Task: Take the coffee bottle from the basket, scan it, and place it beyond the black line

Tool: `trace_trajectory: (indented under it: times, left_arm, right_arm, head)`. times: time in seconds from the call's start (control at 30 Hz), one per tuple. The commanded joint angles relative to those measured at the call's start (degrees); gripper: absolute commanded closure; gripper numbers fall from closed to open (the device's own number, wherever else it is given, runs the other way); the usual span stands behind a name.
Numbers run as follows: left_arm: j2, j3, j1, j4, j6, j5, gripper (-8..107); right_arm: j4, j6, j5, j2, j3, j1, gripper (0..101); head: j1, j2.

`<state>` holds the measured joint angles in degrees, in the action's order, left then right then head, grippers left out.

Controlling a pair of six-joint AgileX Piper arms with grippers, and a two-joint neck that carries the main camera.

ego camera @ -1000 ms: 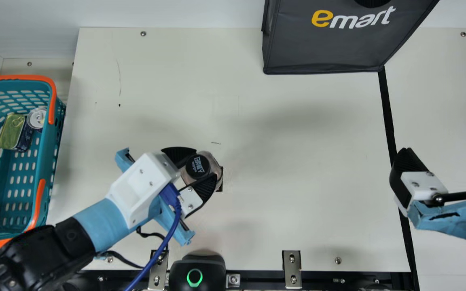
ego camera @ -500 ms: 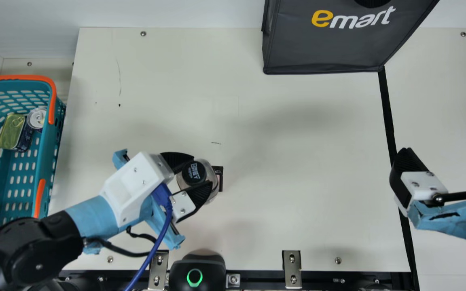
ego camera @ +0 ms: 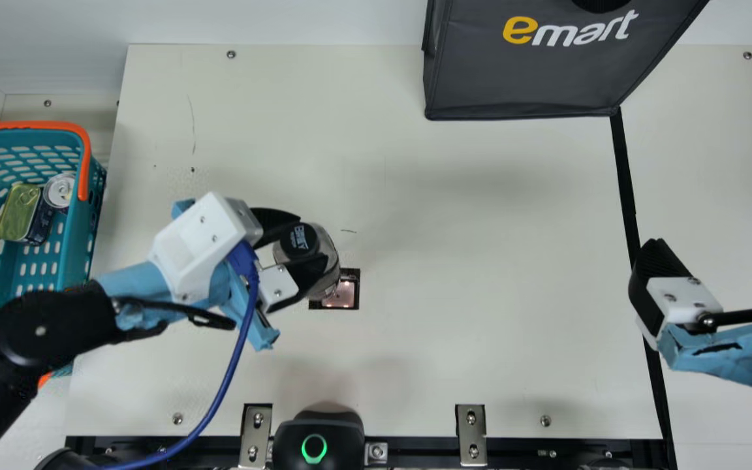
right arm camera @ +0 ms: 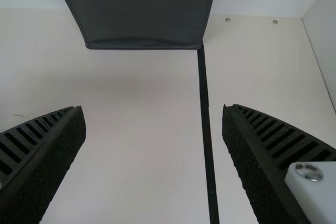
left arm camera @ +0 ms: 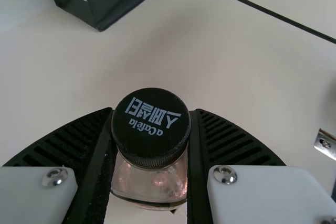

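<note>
Left tool (ego camera: 313, 238) holding coffee bottle (ego camera: 326, 251) — bottle at far-left side of scan window (ego camera: 344, 295). Black line (ego camera: 625, 189) well off right; right tool (ego camera: 715, 251) wide, nearer that line — likely carry direction rightward.

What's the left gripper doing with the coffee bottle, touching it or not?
Touching. The left wrist view shows the jaws of the left gripper flush against both sides of the coffee bottle, with no gap at either side.

It looked like a mock shop checkout: a shopping basket (ego camera: 78, 241) held cans (ego camera: 20, 210), a lit scanner window (ego camera: 348, 295) sat in the surface (ego camera: 480, 261), and a shopping bag (ego camera: 526, 81) stood beyond.
</note>
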<state>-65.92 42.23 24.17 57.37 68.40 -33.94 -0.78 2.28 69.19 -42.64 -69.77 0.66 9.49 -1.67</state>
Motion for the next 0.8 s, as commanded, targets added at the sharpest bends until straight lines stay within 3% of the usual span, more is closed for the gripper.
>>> trace_trajectory:
  times: [0.0, 0.3, 0.77]
  left_arm:
    - [-1.0, 0.5, -1.4, 2.8, 5.6, -0.7, 89]
    - [-4.7, 3.2, -0.9, 6.9, 10.9, 0.2, 89]
    - [-10.4, 8.9, 3.3, 7.6, 11.0, 3.6, 89]
  right_arm:
    - [0.0, 0.0, 0.0, 0.0, 0.0, 0.0, 10]
    - [0.0, 0.0, 0.0, 0.0, 0.0, 0.0, 10]
    - [0.0, 0.0, 0.0, 0.0, 0.0, 0.0, 10]
  head:
    - [-1.6, 0.1]
    - [-1.6, 0.1]
    - [-1.6, 0.1]
